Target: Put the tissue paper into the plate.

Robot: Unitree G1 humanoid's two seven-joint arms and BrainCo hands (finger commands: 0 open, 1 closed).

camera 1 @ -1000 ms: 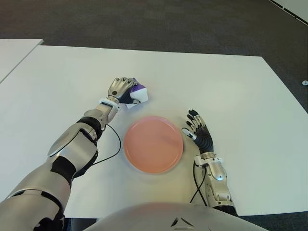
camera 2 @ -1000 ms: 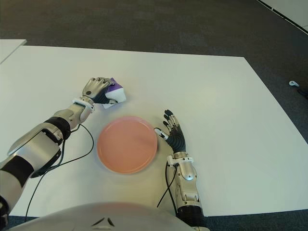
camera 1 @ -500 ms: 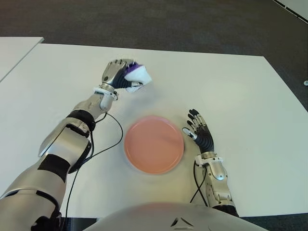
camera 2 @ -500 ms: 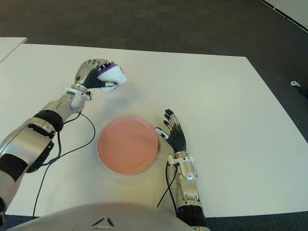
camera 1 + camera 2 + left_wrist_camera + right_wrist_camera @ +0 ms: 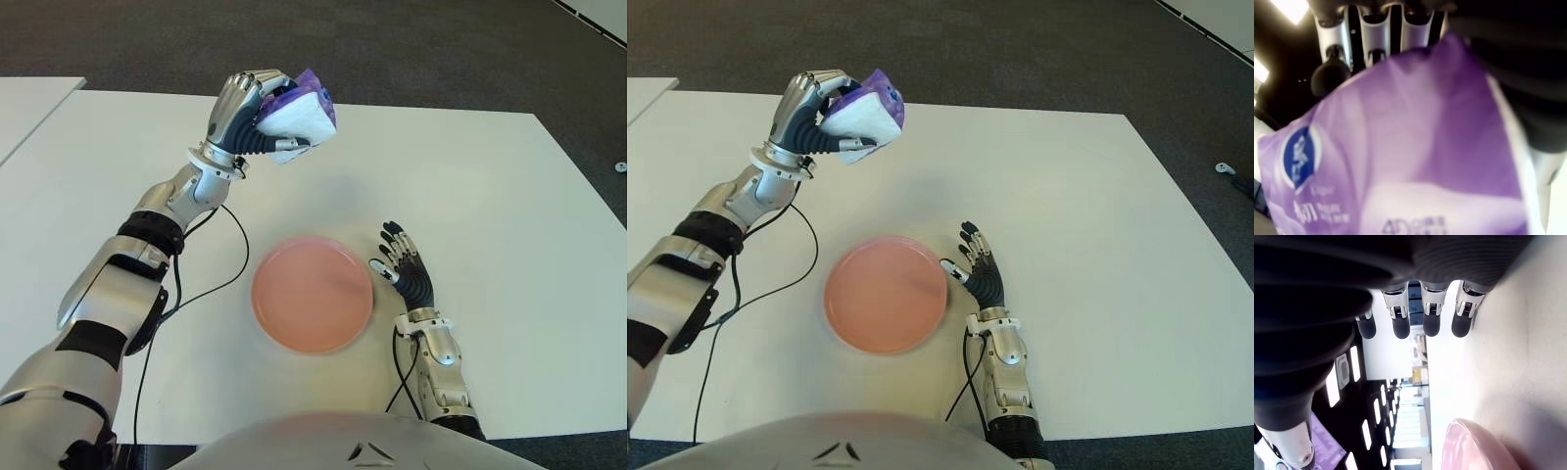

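Note:
My left hand [image 5: 257,119] is raised well above the white table [image 5: 470,176], its fingers curled around a purple and white tissue pack [image 5: 299,110]. In the left wrist view the tissue pack [image 5: 1396,161] fills the picture, with the fingers [image 5: 1374,34] wrapped over its far edge. The pink plate [image 5: 313,293] lies on the table below and nearer to me, with nothing in it. My right hand [image 5: 404,268] shows just right of the plate with its fingers spread, holding nothing.
A black cable [image 5: 211,284] loops on the table left of the plate. Dark carpet [image 5: 392,49] lies beyond the table's far edge. Another white table's corner [image 5: 29,108] shows at the far left.
My left hand has lifted the tissue pack off the table, rising and drifting slightly right. The right hand and the plate have not moved.

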